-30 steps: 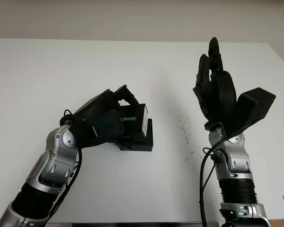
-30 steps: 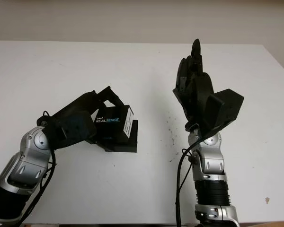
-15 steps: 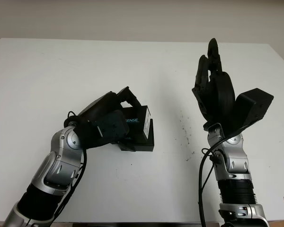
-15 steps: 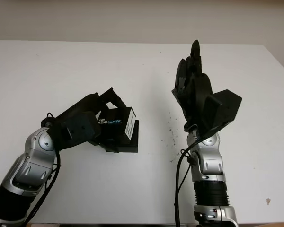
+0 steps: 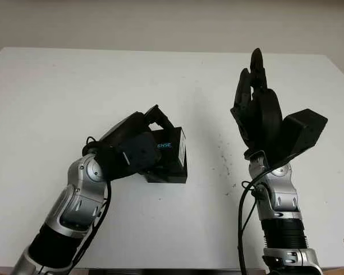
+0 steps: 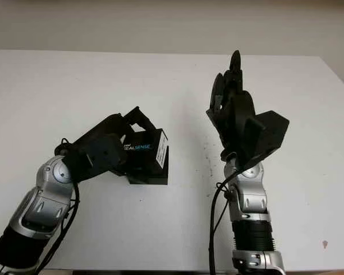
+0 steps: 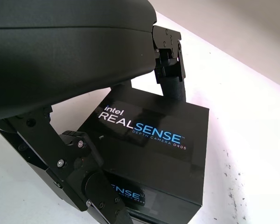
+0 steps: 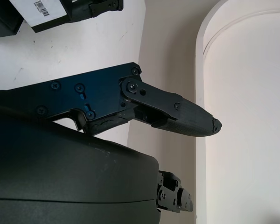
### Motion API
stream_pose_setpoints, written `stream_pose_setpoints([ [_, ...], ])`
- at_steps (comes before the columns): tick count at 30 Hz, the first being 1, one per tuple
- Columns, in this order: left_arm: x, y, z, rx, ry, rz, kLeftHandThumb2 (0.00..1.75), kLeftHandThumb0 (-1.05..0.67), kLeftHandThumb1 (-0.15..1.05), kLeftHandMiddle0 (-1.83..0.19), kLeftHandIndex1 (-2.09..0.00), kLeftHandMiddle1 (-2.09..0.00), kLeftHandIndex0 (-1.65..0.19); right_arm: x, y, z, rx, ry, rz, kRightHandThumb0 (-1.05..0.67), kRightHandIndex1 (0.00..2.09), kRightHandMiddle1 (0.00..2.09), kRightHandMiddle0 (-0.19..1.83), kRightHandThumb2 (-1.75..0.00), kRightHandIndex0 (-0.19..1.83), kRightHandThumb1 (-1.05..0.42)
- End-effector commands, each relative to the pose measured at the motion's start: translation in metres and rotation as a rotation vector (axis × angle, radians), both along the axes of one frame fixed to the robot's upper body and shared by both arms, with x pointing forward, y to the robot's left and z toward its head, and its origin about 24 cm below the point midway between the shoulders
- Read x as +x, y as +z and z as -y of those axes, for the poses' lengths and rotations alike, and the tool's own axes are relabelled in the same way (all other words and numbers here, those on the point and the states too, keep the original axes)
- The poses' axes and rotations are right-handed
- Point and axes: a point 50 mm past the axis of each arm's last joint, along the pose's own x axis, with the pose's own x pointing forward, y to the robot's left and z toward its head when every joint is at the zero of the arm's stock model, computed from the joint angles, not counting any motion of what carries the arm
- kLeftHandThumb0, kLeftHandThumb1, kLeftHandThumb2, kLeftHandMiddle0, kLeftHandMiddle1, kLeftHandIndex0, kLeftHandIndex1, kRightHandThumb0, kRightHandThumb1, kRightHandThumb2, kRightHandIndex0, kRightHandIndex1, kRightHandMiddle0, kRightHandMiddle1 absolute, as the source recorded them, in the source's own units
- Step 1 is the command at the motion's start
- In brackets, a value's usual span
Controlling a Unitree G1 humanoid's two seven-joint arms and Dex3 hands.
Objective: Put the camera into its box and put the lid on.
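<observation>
Black REALSENSE-printed lid [image 7: 149, 140] sits tilted in left hand [image 5: 135, 150].

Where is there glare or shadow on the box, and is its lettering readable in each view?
Left wrist view: the lid has a soft sheen, RealSense lettering sharp; left hand throws a shadow beside it. Left eye view: lettering partly hidden by the hand. Right eye view: lettering small but readable, thin shadow under the box base. Right hand is raised, open.

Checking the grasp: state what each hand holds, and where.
The left hand grips the black RealSense box lid by its opposite sides, fingers over the far edge. The right hand, raised, holds nothing.
</observation>
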Motion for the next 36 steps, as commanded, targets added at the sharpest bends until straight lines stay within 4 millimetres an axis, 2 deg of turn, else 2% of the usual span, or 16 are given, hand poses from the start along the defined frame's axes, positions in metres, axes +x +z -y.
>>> stream_pose_setpoints([
  [1,-0.004,-0.009,0.008,0.020,-0.034,-0.042,0.09,-0.19,1.05,-0.49,-1.72,-1.98,-0.06,-0.001,0.002,-0.001,0.005,0.002,0.016,-0.61,0.01,0.00,-0.18,-0.72,-0.19,-1.05],
  [6,-0.006,-0.007,0.009,0.071,-0.034,-0.044,0.10,-0.19,1.05,-0.43,-1.73,-1.96,-0.06,-0.001,0.002,-0.003,0.012,0.009,0.018,-0.61,0.01,0.00,-0.18,-0.73,-0.19,-1.05],
  [11,-0.007,-0.005,0.007,0.103,-0.044,-0.045,0.08,-0.18,1.05,-0.45,-1.73,-1.98,-0.07,-0.001,0.002,-0.006,0.007,0.000,0.015,-0.62,0.01,0.00,-0.18,-0.73,-0.19,-1.05],
  [19,-0.009,-0.006,0.005,0.128,-0.042,-0.065,0.06,-0.20,1.04,-0.52,-1.69,-1.84,-0.15,-0.001,0.000,-0.010,0.028,-0.001,0.018,-0.64,0.01,0.00,-0.18,-0.70,-0.19,-1.05],
  [22,-0.010,-0.006,0.006,0.114,-0.032,-0.077,0.06,-0.23,1.05,-0.46,-1.65,-1.84,-0.12,-0.001,-0.001,-0.012,0.036,-0.006,0.019,-0.63,0.00,0.00,-0.18,-0.70,-0.19,-1.05],
  [24,-0.011,-0.007,0.008,0.105,-0.018,-0.085,0.09,-0.32,1.05,-0.46,-1.59,-1.92,-0.02,-0.002,-0.002,-0.011,0.034,-0.010,0.024,-0.63,0.01,0.00,-0.18,-0.71,-0.19,-1.05],
  [25,-0.011,-0.007,0.009,0.099,-0.013,-0.088,0.11,-0.36,1.05,-0.42,-1.47,-1.99,0.08,-0.002,-0.002,-0.010,0.035,-0.013,0.026,-0.63,0.01,0.01,-0.18,-0.70,-0.19,-1.05],
  [26,-0.011,-0.007,0.011,0.094,-0.010,-0.094,0.13,-0.40,1.05,-0.38,-1.13,-2.05,0.15,-0.002,-0.002,-0.010,0.035,-0.012,0.028,-0.63,0.01,0.01,-0.18,-0.70,-0.19,-1.05],
  [29,-0.011,-0.008,0.012,0.085,-0.005,-0.114,0.19,-0.45,1.05,-0.29,-0.71,-2.09,0.19,-0.002,-0.003,-0.010,0.036,-0.011,0.031,-0.62,0.01,0.00,-0.18,-0.71,-0.19,-1.05],
  [31,-0.012,-0.008,0.014,0.082,0.002,-0.127,0.22,-0.49,1.05,-0.31,-0.36,-2.09,0.19,-0.003,-0.003,-0.010,0.037,-0.015,0.030,-0.62,0.01,0.00,-0.18,-0.72,-0.19,-1.05],
  [32,-0.012,-0.009,0.015,0.082,0.003,-0.132,0.24,-0.50,1.05,-0.07,-0.19,-1.77,0.19,-0.003,-0.003,-0.010,0.036,-0.017,0.030,-0.61,0.01,0.00,-0.18,-0.72,-0.19,-1.05],
  [33,-0.012,-0.009,0.016,0.086,0.002,-0.140,0.27,-0.53,1.05,0.08,-0.08,-1.48,0.19,-0.003,-0.003,-0.010,0.035,-0.016,0.031,-0.61,0.01,0.00,-0.18,-0.72,-0.19,-1.05],
  [34,-0.013,-0.009,0.016,0.087,0.002,-0.150,0.31,-0.56,1.05,0.14,-0.04,-0.85,0.19,-0.003,-0.003,-0.010,0.036,-0.016,0.032,-0.61,0.01,0.00,-0.18,-0.72,-0.19,-1.05],
  [35,-0.013,-0.010,0.017,0.087,0.003,-0.161,0.33,-0.57,1.05,0.16,-0.02,-0.43,0.19,-0.003,-0.003,-0.010,0.036,-0.015,0.032,-0.62,0.01,0.00,-0.18,-0.71,-0.19,-1.05],
  [36,-0.014,-0.010,0.017,0.085,0.004,-0.168,0.37,-0.59,1.05,0.18,-0.01,-0.18,0.19,-0.003,-0.003,-0.010,0.037,-0.014,0.032,-0.62,0.01,0.00,-0.18,-0.70,-0.19,-1.05],
])
